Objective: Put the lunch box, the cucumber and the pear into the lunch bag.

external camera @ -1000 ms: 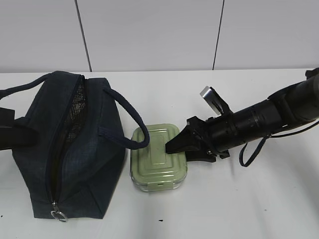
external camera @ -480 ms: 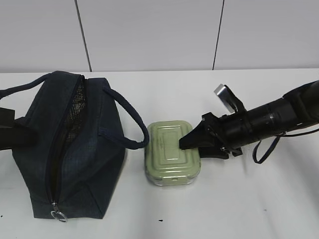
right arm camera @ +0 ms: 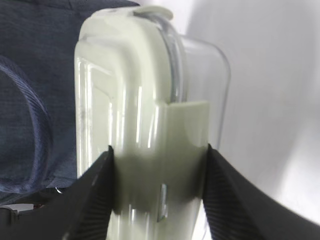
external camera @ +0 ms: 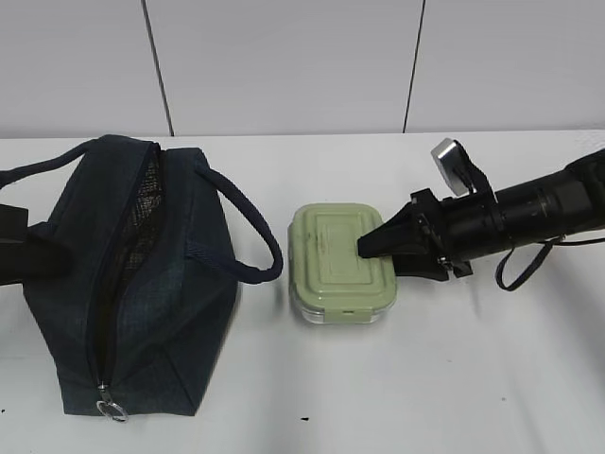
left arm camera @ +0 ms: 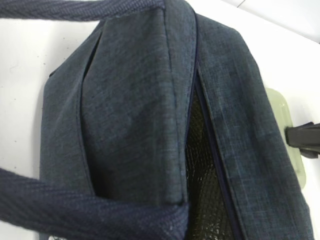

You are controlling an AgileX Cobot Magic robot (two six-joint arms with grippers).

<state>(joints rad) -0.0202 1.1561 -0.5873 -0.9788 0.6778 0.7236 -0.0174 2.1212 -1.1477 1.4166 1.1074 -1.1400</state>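
The right fingers (right arm camera: 158, 190) grip the lunch box (external camera: 340, 262) on the bench (external camera: 473, 378). The lunch bag (external camera: 128, 274) stands beside it, handle (external camera: 248, 236) between them. The left fingers' state cannot be told.

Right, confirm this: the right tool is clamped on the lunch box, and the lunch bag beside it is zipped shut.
Not shut. The right tool does clamp the lunch box, but the lunch bag gapes open along its top; the exterior view shows mesh lining inside.

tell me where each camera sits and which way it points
Exterior: raised in front of the table, angled down toward the back wall; shows the lunch bag, the lunch box and the right hand.
Left wrist: close above the bag's open zipper; none of its own hand shows.
Right wrist: faces the box's side between its fingers.
All three share the bag and box.
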